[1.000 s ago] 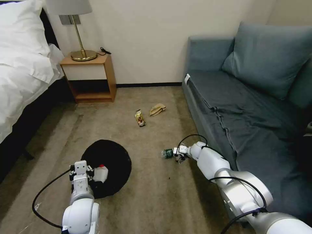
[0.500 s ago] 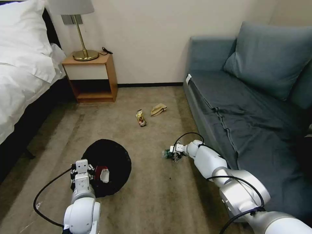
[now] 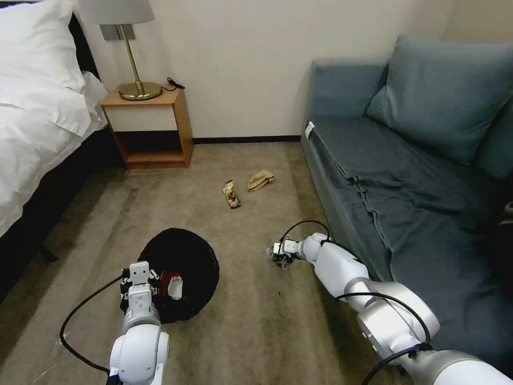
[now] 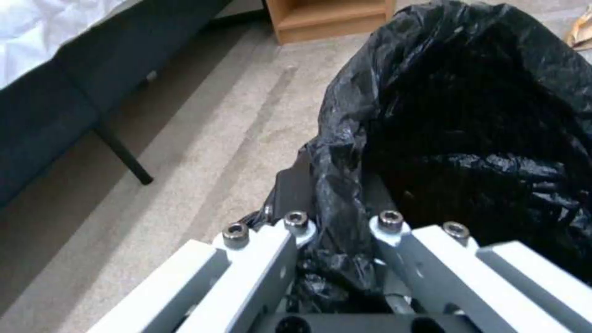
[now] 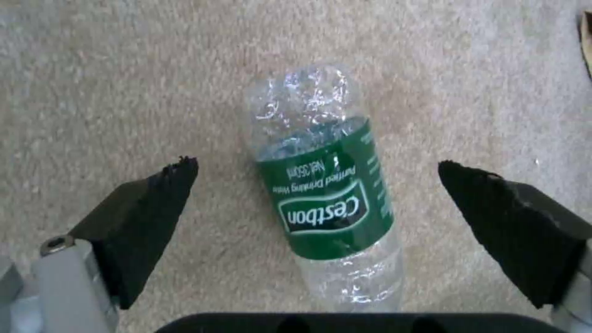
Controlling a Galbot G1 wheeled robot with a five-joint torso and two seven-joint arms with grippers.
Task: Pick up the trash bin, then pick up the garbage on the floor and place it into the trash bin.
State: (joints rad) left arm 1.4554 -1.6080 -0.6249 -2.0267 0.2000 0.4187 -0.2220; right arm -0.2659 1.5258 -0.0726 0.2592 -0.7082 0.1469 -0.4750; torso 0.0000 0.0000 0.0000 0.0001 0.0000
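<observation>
The trash bin (image 3: pixel 187 256), lined with a black bag (image 4: pixel 469 115), hangs low over the carpet, and my left gripper (image 3: pixel 143 278) is shut on its near rim (image 4: pixel 336 217). A crumpled red-and-white wrapper (image 3: pixel 172 283) lies inside it. The clear bottle with a green label (image 5: pixel 327 194) lies on the carpet. My right gripper (image 3: pixel 280 255) is low over it and open, with one black pad (image 5: pixel 148 217) on each side and neither touching. Farther off, a brown-gold snack wrapper (image 3: pixel 231 193) and crumpled tan paper (image 3: pixel 260 180) rest on the floor.
A blue-grey sofa (image 3: pixel 406 176) runs along the right, close behind my right arm. A bed (image 3: pixel 37 123) stands at the left, and a wooden nightstand (image 3: pixel 152 128) with a brass lamp (image 3: pixel 136 88) is against the far wall. Open carpet lies between them.
My right gripper has moved left and now straddles the bottle, which lay just beyond its fingers before. The bin in my left gripper has shifted slightly.
</observation>
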